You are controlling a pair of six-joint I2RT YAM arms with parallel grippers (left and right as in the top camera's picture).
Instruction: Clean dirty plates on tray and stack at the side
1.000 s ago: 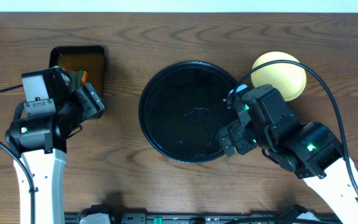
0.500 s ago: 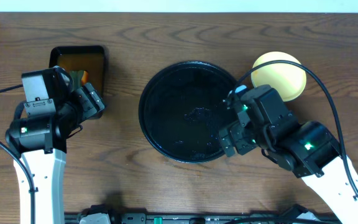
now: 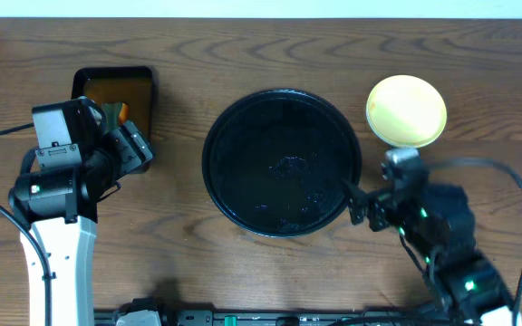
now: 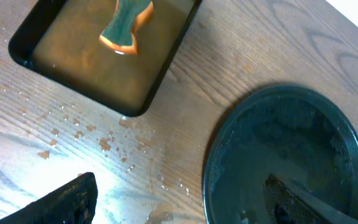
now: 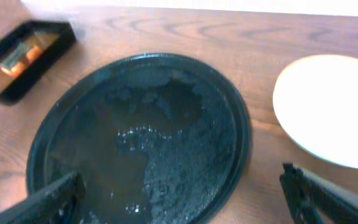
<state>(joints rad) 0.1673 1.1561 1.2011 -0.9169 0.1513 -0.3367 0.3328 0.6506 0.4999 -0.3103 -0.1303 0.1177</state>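
The round black tray (image 3: 243, 136) lies mid-table, wet and with no plate on it. It also shows in the right wrist view (image 5: 148, 106) and the left wrist view (image 4: 278, 124). A pale yellow plate (image 3: 407, 110) sits on the table to the tray's upper right, looking clean and near-white in the right wrist view (image 5: 334, 109). No mint-blue plate shows. My right gripper (image 3: 356, 204) (image 5: 180, 180) is open and empty over the tray's near right rim. My left gripper (image 3: 132, 148) (image 4: 180, 183) is open and empty left of the tray.
A small rectangular black tray of brown liquid (image 3: 143, 91) (image 4: 148, 87) stands at the far left with a green-and-orange sponge (image 4: 126, 25) in it. Water drops dot the wood between it and the round tray.
My right arm has pulled back toward the lower right, off the tray's right side, and the yellow plate is now fully uncovered. The left arm has not moved.
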